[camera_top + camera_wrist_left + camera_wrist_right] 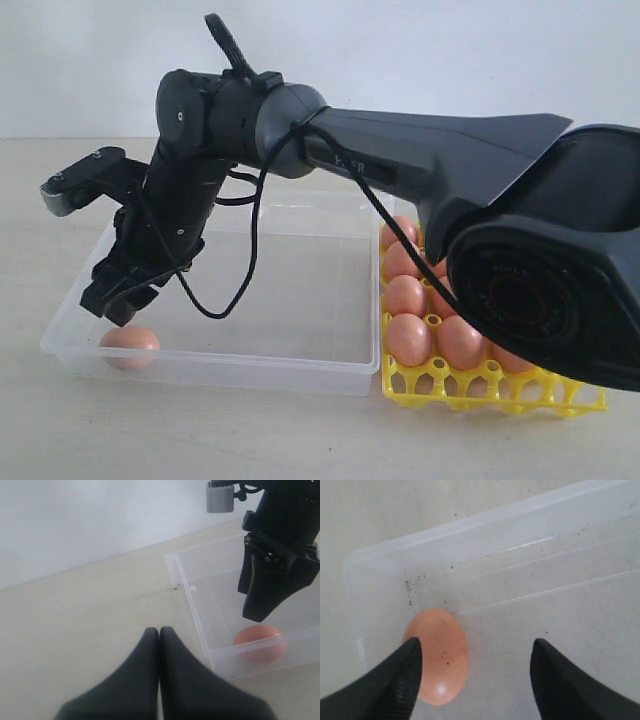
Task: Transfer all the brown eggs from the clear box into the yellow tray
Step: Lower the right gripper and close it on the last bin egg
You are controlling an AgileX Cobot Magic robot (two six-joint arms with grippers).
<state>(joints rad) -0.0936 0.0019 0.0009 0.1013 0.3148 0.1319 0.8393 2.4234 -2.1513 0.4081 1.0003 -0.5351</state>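
Observation:
One brown egg (129,344) lies in the near left corner of the clear box (300,372); it also shows as the brown egg (440,655) and the brown egg (260,643). My right gripper (118,300) reaches across and hangs open just above it, one fingertip (409,665) over the egg's edge, the other well apart. Several brown eggs (408,338) fill cups of the yellow tray (455,388), partly hidden by the right arm. My left gripper (159,632) is shut on nothing, over bare table outside the box (200,625).
The right arm's large dark body (540,270) crosses the exterior view and hides much of the tray. The box floor (545,580) beyond the egg is bare. A pale wall stands behind the table.

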